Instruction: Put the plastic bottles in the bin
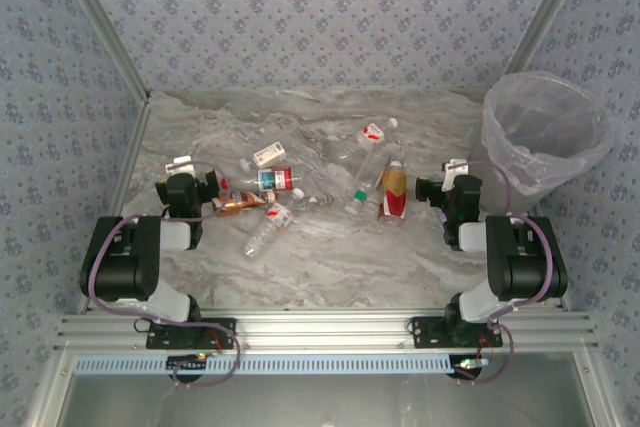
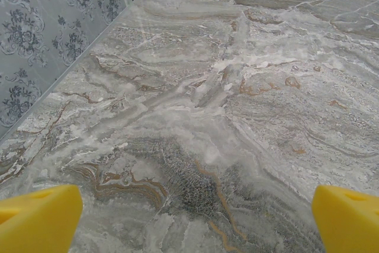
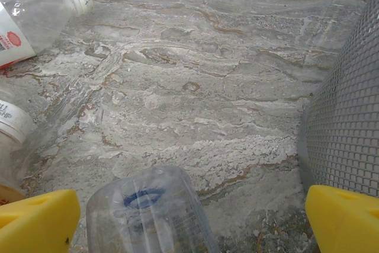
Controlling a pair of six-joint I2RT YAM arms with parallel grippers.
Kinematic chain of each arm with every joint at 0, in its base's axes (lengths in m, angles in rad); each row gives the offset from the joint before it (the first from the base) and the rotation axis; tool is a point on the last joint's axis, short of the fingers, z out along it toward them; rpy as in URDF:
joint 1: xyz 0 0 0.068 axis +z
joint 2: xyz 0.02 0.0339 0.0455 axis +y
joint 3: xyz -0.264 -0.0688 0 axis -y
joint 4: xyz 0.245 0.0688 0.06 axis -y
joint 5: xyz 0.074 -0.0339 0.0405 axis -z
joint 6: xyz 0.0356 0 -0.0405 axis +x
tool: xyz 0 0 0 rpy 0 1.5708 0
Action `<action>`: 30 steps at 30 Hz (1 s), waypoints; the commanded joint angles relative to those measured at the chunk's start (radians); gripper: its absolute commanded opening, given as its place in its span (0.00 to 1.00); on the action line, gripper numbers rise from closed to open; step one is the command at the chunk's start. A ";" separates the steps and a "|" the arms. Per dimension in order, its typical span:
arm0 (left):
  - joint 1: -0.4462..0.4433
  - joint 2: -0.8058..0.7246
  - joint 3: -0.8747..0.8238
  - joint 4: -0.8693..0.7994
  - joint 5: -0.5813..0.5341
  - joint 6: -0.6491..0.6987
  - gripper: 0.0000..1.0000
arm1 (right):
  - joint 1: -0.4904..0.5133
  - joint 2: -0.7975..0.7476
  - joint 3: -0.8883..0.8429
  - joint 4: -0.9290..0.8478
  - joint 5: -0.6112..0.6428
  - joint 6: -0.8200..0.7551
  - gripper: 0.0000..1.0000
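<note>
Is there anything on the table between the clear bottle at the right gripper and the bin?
Nothing visible. The clear bottle lies just at the open right gripper, and only bare table separates it from the bin wall on the right.
</note>
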 commanded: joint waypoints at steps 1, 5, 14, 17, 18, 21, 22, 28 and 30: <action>-0.004 -0.004 -0.008 0.039 -0.004 0.003 1.00 | -0.001 -0.005 0.024 0.005 0.033 0.002 1.00; -0.004 -0.004 -0.009 0.041 -0.004 0.003 0.99 | 0.001 -0.005 0.022 0.008 0.037 0.001 1.00; -0.014 -0.082 0.058 -0.141 0.031 0.030 1.00 | 0.036 -0.082 -0.003 -0.008 0.069 -0.030 1.00; -0.015 -0.121 0.075 -0.198 0.041 0.037 1.00 | 0.049 -0.147 0.023 -0.109 0.065 -0.047 1.00; -0.016 -0.136 0.076 -0.209 0.039 0.036 0.99 | 0.057 -0.166 0.025 -0.124 0.065 -0.057 1.00; -0.017 -0.185 0.075 -0.249 0.019 0.028 1.00 | 0.078 -0.226 0.047 -0.208 0.069 -0.076 1.00; -0.019 -0.205 0.076 -0.266 0.013 0.022 0.99 | 0.083 -0.243 0.058 -0.241 0.064 -0.074 1.00; -0.019 -0.341 0.105 -0.457 -0.057 -0.088 1.00 | 0.143 -0.314 0.140 -0.403 0.057 -0.056 1.00; -0.021 -0.391 0.133 -0.593 -0.090 -0.179 0.99 | 0.164 -0.328 0.172 -0.448 0.076 -0.028 1.00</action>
